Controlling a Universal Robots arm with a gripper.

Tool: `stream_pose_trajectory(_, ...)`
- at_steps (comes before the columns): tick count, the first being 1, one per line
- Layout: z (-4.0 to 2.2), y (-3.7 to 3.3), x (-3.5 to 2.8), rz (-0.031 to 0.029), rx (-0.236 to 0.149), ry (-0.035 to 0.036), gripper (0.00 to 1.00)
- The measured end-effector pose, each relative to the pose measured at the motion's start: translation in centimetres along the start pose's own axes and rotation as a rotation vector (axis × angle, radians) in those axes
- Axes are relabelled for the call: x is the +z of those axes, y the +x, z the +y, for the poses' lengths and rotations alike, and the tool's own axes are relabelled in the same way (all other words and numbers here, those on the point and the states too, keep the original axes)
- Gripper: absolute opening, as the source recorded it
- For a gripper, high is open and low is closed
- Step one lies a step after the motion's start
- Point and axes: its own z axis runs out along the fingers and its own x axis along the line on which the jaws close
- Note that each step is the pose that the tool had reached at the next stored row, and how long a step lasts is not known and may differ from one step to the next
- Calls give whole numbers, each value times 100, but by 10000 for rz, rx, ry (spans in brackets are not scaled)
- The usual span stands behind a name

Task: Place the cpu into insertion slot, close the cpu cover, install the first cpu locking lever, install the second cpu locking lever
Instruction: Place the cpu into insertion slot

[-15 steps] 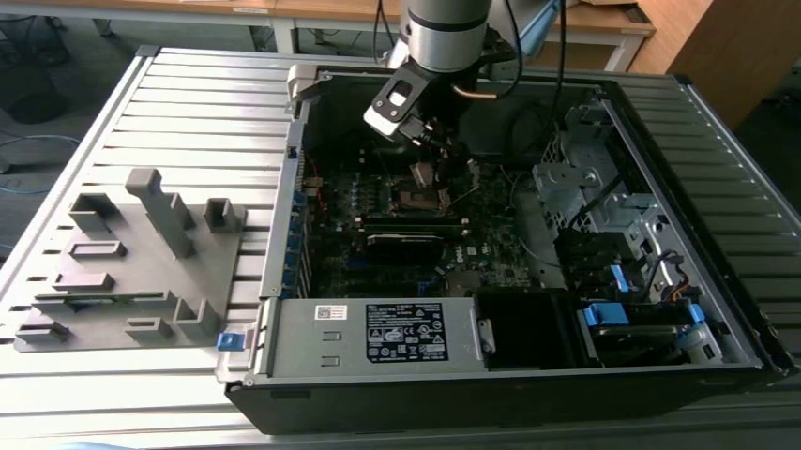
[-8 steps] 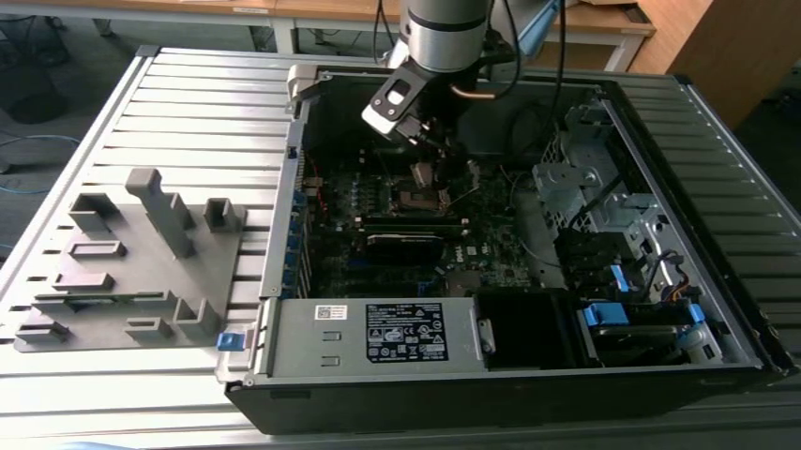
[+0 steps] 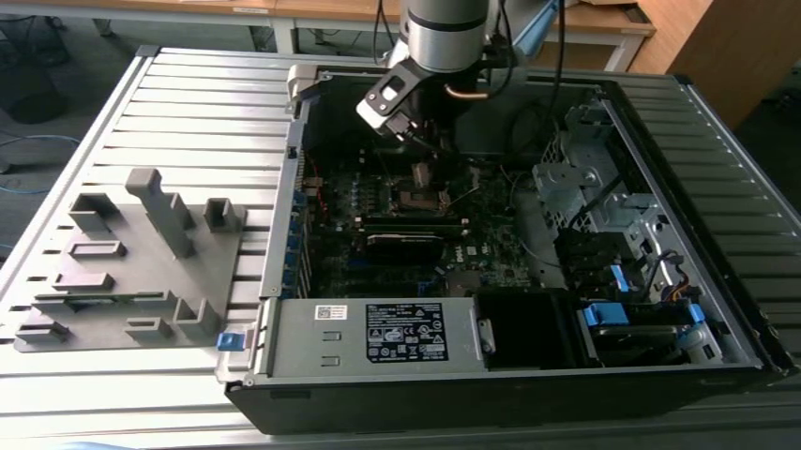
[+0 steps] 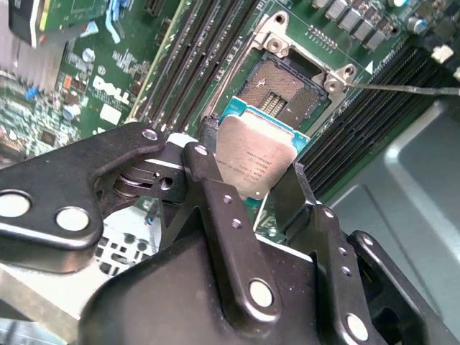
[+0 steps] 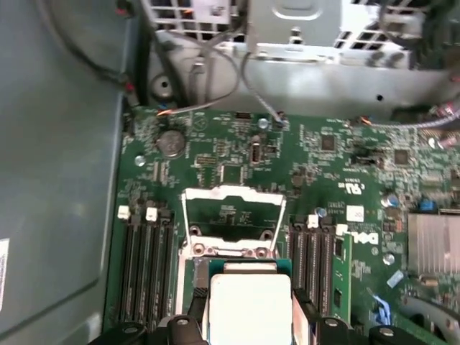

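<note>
The cpu [image 4: 251,169] clamped in the black gripper [image 4: 253,147] was dull silver-grey on top with a teal-green border. Just beyond the fingertips, the insertion slot [image 4: 277,85] showed a dark, brownish grid of fine pins inside a silver rim. The cpu cover [image 5: 233,194] was bare silver. The motherboard [image 5: 323,165] around the gripper was green, and the memory slots [image 5: 136,266] flanking it were black.
</note>
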Motion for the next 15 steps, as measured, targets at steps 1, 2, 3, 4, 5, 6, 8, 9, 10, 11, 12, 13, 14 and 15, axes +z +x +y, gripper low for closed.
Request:
stream_pose_trajectory(1, 0, 0, 1, -15, 167, 2, 54)
stream_pose_trajectory(2, -1, 0, 1, -24, 256, 5, 54)
stream_pose_trajectory(3, -2, 0, 1, -18, 275, 5, 54)
stream_pose_trajectory(4, -5, 0, 2, 11, 281, 7, 54)
stream_pose_trajectory(5, -9, 0, 2, 53, 287, 11, 54)
stream_pose_trajectory(6, -15, 0, 2, 92, 292, 15, 54)
stream_pose_trajectory(8, -23, 1, 6, 133, 294, 18, 54)
stream_pose_trajectory(9, -24, 2, 17, 135, 293, 18, 54)
stream_pose_trajectory(10, -26, 2, 31, 134, 292, 26, 54)
stream_pose_trajectory(11, -28, 3, 48, 133, 293, 32, 54)
stream_pose_trajectory(12, -30, 3, 66, 133, 294, 40, 54)
stream_pose_trajectory(13, -31, 4, 83, 133, 295, 49, 54)
stream_pose_trajectory(14, -32, 4, 93, 134, 295, 64, 54)
stream_pose_trajectory(15, -32, 4, 94, 132, 296, 69, 54)
